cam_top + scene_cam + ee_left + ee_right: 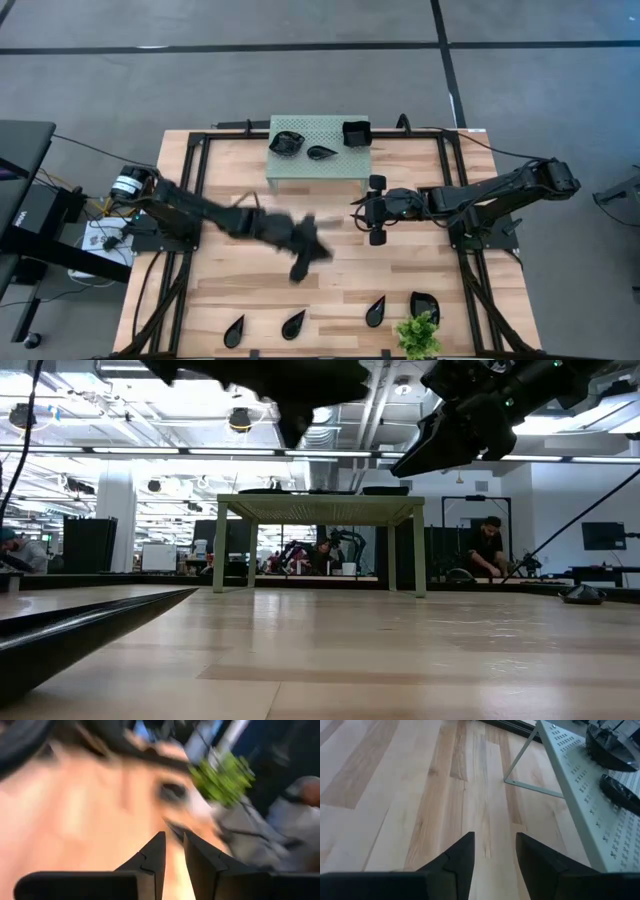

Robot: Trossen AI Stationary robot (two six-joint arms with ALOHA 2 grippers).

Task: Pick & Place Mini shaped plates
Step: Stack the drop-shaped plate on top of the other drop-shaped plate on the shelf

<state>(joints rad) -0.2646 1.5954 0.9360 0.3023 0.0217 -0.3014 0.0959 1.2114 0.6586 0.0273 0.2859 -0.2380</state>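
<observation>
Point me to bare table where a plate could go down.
Free: the wood left of the pale green stand, and the strip between the left gripper and the near-edge plates. Crowded: the stand top, and the near right corner by the plant.

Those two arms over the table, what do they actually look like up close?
Both arms, left arm and right arm, are dark, nearly black, built of jointed segments. Each ends in a pair of flat, black, wedge-shaped jaws tapering to blunt tips: the left gripper and the right gripper. Thin black cables trail from the bases.
</observation>
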